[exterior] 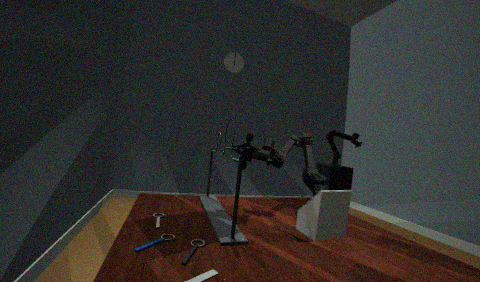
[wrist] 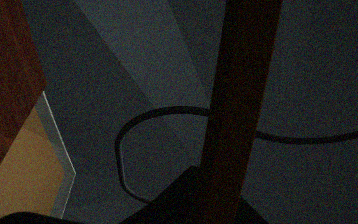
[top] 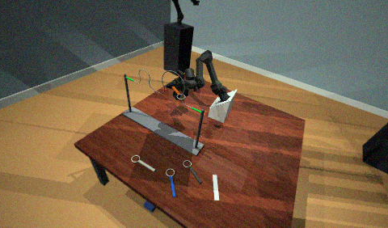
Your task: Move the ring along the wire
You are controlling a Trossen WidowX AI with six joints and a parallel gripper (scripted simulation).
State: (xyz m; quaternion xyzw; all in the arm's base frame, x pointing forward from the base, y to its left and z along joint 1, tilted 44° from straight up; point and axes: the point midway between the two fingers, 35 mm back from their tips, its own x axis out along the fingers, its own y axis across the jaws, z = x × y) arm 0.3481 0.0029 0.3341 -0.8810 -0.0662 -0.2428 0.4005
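Broadly, the dark reddish wooden table (top: 255,162) carried a flat grey base plate (top: 163,130) with two thin dark posts, the far post (top: 127,93) and the near post (top: 200,128), joined by a wavy thin grey wire (top: 147,78) tipped green at each end. Behind it, the black six-joint arm (top: 208,73) on its white wedge-shaped pedestal (top: 223,106) was reached over the wire. The black parallel-jaw gripper (top: 179,86) was clamped on the orange handle (top: 176,90) of the small metal ring (top: 180,96), which was held in the air around the grey stretch, a little short of the green segment (top: 196,109) by the near post.

The carrying step was judged to be in hand and well advanced. The next move was judged to call for a steady slide down towards that green segment, with the ring kept centred on the wire; only then should the handle be released.

Three spare rings with white, blue and grey handles and a white strip lay at the table's front. Whether the ring cleared the wire could not be made out; the wrist view showed only the dark handle (wrist: 240,100) crossed by a curved line (wrist: 145,117).
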